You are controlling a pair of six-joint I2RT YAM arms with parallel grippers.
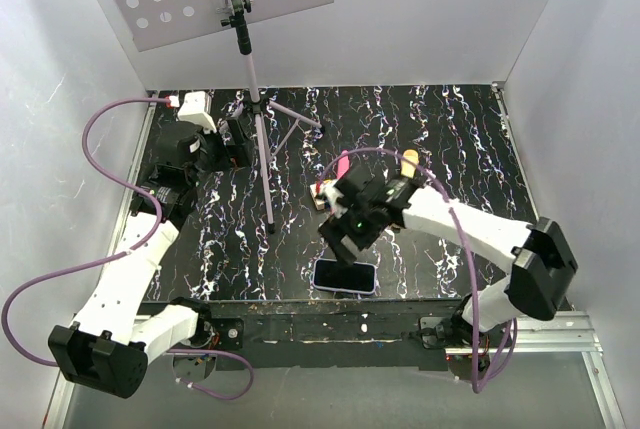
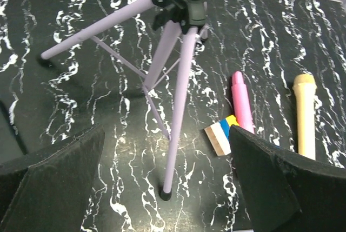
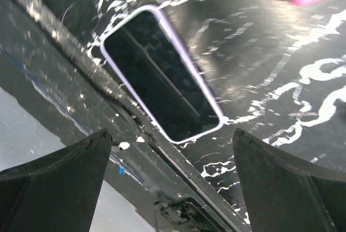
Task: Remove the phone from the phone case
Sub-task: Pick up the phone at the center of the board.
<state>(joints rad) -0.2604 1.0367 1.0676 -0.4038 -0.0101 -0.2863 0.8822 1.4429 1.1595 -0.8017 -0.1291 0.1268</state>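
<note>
The phone [image 1: 343, 276] lies flat, screen up, near the table's front edge, seated inside the pale lavender phone case [image 1: 374, 278], whose rim shows all round it. In the right wrist view the black screen [image 3: 159, 75] fills the case rim [image 3: 216, 126]. My right gripper [image 1: 345, 239] is open and empty, hovering just behind and above the phone; its fingers [image 3: 281, 183] frame the view. My left gripper [image 1: 240, 141] is open and empty at the back left, by the tripod, far from the phone.
A lavender tripod [image 1: 262, 139] stands at the back left; its leg foot [image 2: 165, 193] shows between my left fingers in the left wrist view. A pink marker [image 2: 241, 102], a tan cylinder [image 2: 305, 114] and a small striped block [image 2: 220, 134] lie mid-table. The black front rail [image 1: 330, 324] runs just before the phone.
</note>
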